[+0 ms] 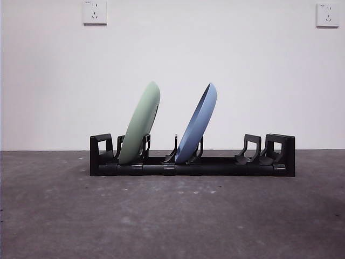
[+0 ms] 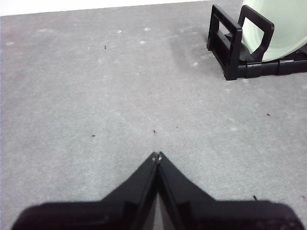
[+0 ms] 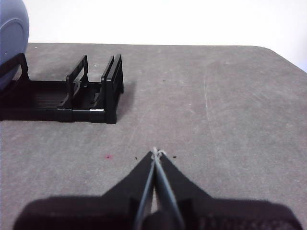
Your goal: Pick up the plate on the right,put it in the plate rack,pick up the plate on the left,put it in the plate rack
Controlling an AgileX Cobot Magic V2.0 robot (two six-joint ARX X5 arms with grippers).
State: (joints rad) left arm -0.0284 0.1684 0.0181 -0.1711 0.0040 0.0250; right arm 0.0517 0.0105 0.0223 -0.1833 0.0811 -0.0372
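Black plastic forms the long low plate rack point(image 1: 192, 163), which stands across the middle of the grey, scuffed worktop point(image 1: 172, 216) with its blocky ends at either side and pairs of upright curved prongs between them. Two plates sit in it on edge, both leaning the same way, toward the right side of the front view. A pale green round plate point(image 1: 140, 123) rests in the slot next to the rack's left end, and a blue round plate point(image 1: 197, 123) rests in a slot near the rack's middle, apart from the green one. The prong pairs toward the rack's right end hold nothing. Behind the rack rises a plain white wall point(image 1: 172, 65) with two white wall sockets point(image 1: 95, 12) high up near the top corners. Neither arm shows in the front view. The left pincer point(image 2: 157, 156) hangs over bare worktop with its two black jaws pressed together at the tips, holding nothing, well apart from the rack's end where the green plate shows. The right pincer point(image 3: 156, 152) likewise has its jaws pressed together and empty, over bare worktop and well apart from the rack's other end, with the blue plate at the edge of its wrist view.
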